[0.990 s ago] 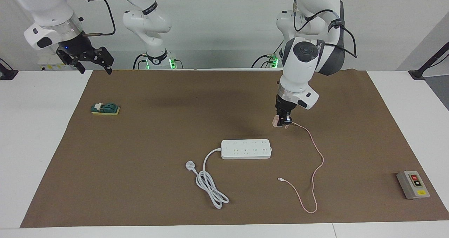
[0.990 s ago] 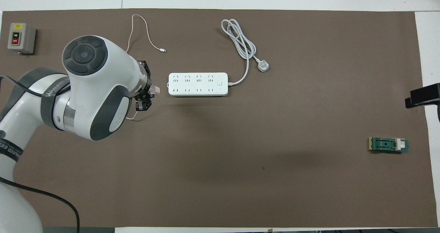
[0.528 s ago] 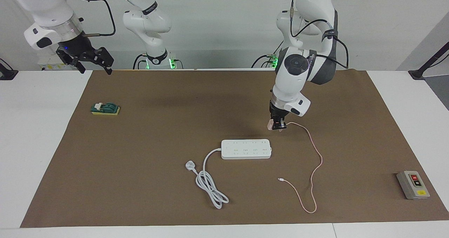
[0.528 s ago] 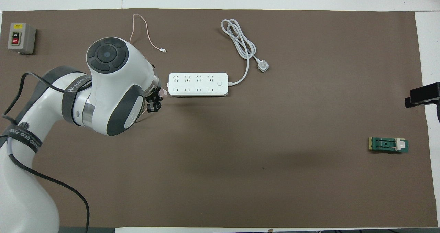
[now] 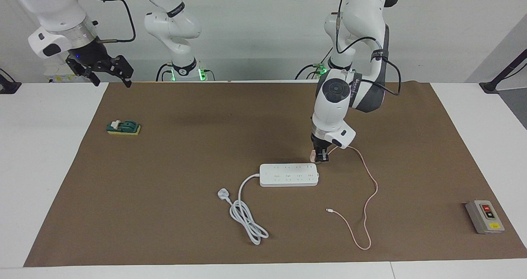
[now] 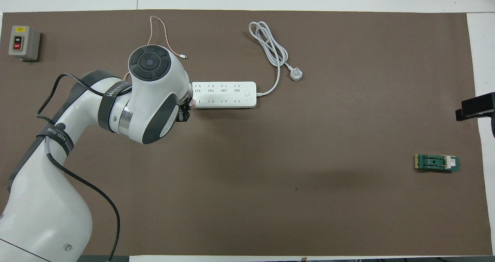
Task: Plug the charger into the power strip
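Note:
The power strip (image 5: pixel 289 174) (image 6: pixel 224 94) lies flat and white in the middle of the brown mat. My left gripper (image 5: pixel 320 157) (image 6: pixel 185 113) is shut on the charger (image 5: pixel 314 154), a small pale pink cube. It holds the cube just over the strip's corner at the left arm's end, on the side nearer the robots; I cannot tell whether they touch. In the overhead view the arm hides most of the charger. Its thin pink cable (image 5: pixel 372 188) (image 6: pixel 164 34) trails to a white connector (image 5: pixel 328 210) (image 6: pixel 185 56). My right gripper (image 5: pixel 109 71) waits open, raised over the mat's edge.
A white three-pin plug (image 5: pixel 222 194) (image 6: pixel 296 75) with a coiled thick cord (image 5: pixel 247 219) lies farther from the robots than the strip. A grey button box (image 5: pixel 484 216) (image 6: pixel 23 42) sits at the left arm's end, a green block (image 5: pixel 123 127) (image 6: pixel 437 163) at the right arm's end.
My left gripper has carried the charger down and a little sideways, closer to the strip's corner, dragging the cable with it. The right arm has not moved.

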`<move>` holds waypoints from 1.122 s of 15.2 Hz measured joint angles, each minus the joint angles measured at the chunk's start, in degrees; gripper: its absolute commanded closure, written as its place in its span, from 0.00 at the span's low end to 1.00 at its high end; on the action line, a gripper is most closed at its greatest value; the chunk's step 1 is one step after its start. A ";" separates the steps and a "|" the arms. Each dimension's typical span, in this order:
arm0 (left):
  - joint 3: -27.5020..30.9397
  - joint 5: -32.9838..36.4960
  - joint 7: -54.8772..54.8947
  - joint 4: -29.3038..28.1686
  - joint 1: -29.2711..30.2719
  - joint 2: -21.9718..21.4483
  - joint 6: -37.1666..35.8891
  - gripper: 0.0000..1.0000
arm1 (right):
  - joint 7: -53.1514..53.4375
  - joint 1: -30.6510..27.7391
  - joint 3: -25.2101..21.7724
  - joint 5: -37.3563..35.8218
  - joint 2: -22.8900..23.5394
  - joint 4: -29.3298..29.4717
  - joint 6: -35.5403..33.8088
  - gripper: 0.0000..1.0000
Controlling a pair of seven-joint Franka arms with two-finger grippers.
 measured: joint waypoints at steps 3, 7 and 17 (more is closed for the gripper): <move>-0.07 0.00 0.92 0.40 0.00 0.12 1.10 1.00 | 0.00 0.00 0.00 0.00 0.00 0.00 0.00 0.00; -0.13 0.00 1.23 0.40 -0.02 0.58 4.54 1.00 | 0.00 -0.05 -0.02 0.00 0.00 0.00 0.00 0.00; -0.23 -0.03 1.25 -0.60 -0.08 2.03 5.14 1.00 | 0.01 -0.06 -0.07 0.00 0.00 0.00 0.00 0.00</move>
